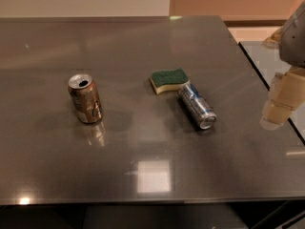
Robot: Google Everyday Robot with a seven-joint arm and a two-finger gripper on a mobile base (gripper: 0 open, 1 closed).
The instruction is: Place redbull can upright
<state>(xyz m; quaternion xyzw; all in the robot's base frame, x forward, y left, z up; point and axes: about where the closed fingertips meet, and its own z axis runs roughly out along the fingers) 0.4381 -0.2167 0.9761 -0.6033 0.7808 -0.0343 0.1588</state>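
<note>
The redbull can (197,106), slim and silver with blue patches, lies on its side on the dark table (143,175), right of centre. Its shiny end faces the front right; its far end touches or nearly touches a sponge. My gripper (281,101) hangs at the right edge of the view, to the right of the can and well apart from it. It holds nothing that I can see.
A green and yellow sponge (168,80) lies just behind the can. A wider brownish-gold can (85,98) stands upright at the left, its top open. The table's right edge (267,87) runs beside the gripper, with another surface beyond it.
</note>
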